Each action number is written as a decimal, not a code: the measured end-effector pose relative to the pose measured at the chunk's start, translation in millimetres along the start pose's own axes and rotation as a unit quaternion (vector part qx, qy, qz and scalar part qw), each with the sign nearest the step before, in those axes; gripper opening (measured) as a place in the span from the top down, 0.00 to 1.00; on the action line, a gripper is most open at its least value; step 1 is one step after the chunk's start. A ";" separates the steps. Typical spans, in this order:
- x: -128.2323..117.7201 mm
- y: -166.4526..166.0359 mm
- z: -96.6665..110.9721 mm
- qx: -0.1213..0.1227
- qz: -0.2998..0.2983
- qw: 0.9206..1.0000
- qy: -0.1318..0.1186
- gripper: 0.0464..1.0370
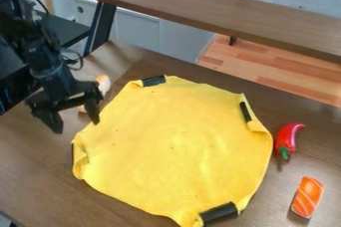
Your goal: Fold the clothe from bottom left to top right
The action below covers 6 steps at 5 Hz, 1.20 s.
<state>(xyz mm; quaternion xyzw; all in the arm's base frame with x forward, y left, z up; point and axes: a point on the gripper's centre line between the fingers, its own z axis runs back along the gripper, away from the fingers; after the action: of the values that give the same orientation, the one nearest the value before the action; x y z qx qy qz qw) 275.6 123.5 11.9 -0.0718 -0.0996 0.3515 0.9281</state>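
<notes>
The black two-finger gripper (75,125) hangs over the brown wood-grain table (33,171) by the upper-left edge of the large yellow cloth (176,146), its fingers spread wide with nothing gripped between them. The cloth lies spread out in a rough round, black strips on its turned-in edges, with a shiny red toy chili pepper with a green stem (287,137) just beside its right edge. Nearer the lower right corner sits an orange, white-striped block (307,197), and a pale, rounded object (103,84) is partly hidden behind the gripper.
</notes>
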 end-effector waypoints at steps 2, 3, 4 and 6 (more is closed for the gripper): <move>-12.0 28.2 -27.5 0.051 0.003 0.999 0.007 0.04; -21.3 33.5 -39.1 0.056 0.000 0.998 0.003 0.09; -19.7 30.9 -47.1 0.066 -0.003 0.998 -0.014 0.36; -22.3 27.2 -50.4 0.075 0.014 0.997 -0.010 0.86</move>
<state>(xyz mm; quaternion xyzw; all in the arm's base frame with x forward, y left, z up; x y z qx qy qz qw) 253.7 125.6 -45.6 -0.0004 -0.0809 0.3719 0.9247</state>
